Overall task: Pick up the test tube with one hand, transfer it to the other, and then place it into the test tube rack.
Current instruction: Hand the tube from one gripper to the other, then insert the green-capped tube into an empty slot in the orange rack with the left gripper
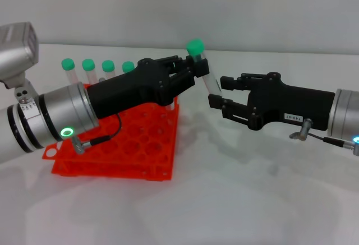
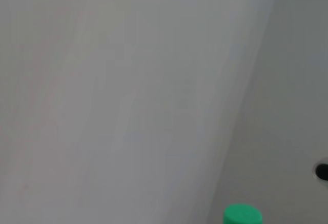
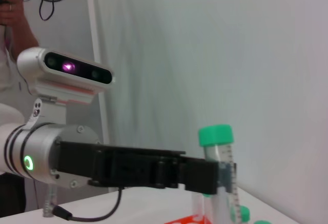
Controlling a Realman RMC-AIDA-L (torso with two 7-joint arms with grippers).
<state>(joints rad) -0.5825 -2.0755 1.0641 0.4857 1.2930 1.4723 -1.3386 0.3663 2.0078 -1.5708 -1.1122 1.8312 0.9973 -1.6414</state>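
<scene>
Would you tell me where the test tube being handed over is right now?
In the head view, the test tube is held aloft in the left claw, above the rack's right edge, facing the open right claw.

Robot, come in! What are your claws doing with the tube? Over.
Left claw shut on green-capped clear test tube, held mid-air. Right claw open, at tube's lower end. Orange-red rack below.

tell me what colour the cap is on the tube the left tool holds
Green; the cap on the test tube, gripped by the left tool, shows best in the right wrist view.
</scene>
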